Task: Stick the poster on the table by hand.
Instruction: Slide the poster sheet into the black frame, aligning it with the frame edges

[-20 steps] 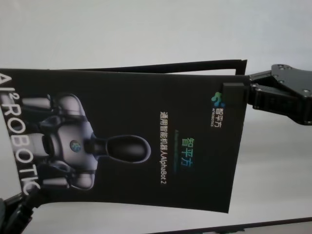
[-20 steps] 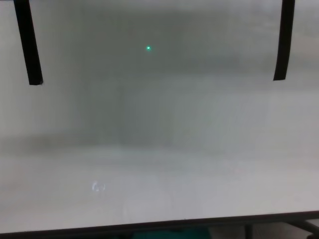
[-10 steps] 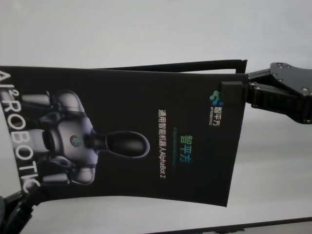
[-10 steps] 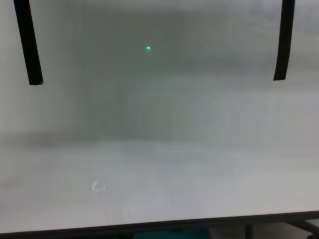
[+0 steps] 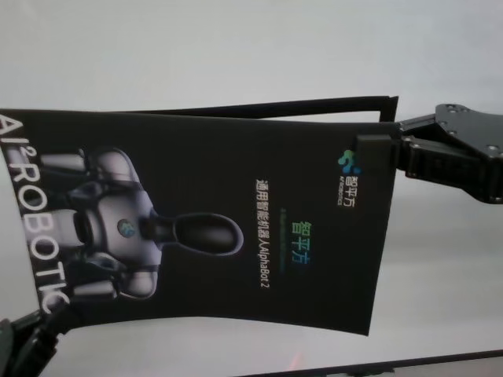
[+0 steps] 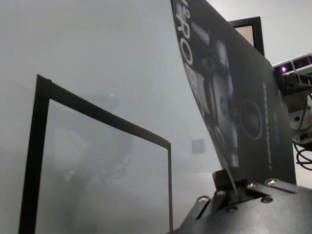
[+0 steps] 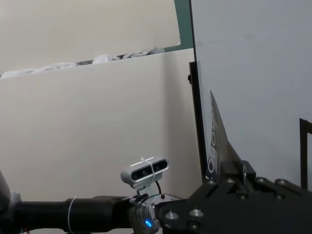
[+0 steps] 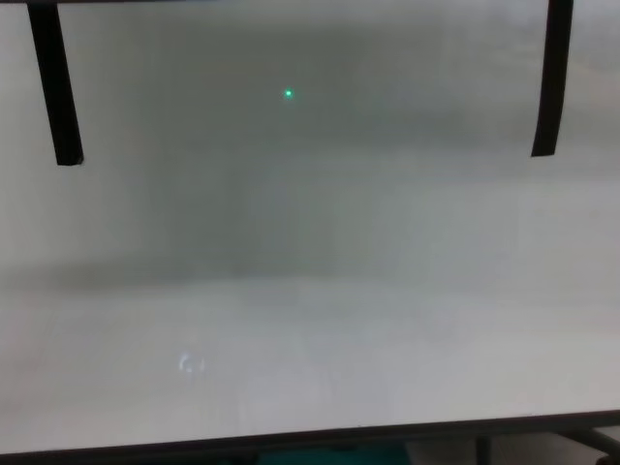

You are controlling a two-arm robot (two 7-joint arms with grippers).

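The poster (image 5: 220, 181), black and glossy with a grey robot picture and white lettering, hangs spread above the pale table (image 5: 236, 47). My right gripper (image 5: 376, 149) is shut on its far right corner. My left gripper (image 5: 35, 326) is shut on its near left corner, by the big white letters. In the left wrist view the poster (image 6: 229, 97) rises curved from the left gripper (image 6: 229, 187). The right wrist view shows the poster (image 7: 217, 141) edge-on, pinched in the right gripper (image 7: 234, 173). The chest view holds mostly the table (image 8: 310, 291), with a thin sliver of the poster's edge at the top left and no grippers.
A thin black outline (image 5: 314, 104) is marked on the tabletop behind the poster, with its corner (image 6: 97, 112) plain in the left wrist view. Two narrow black strips (image 8: 53, 87) (image 8: 550, 77) run down from the chest view's top. The table's dark near edge (image 8: 310, 436) shows.
The poster has shifted only slightly; its near edge rose a little, then sank back partway. Both grippers keep their hold and have barely moved.
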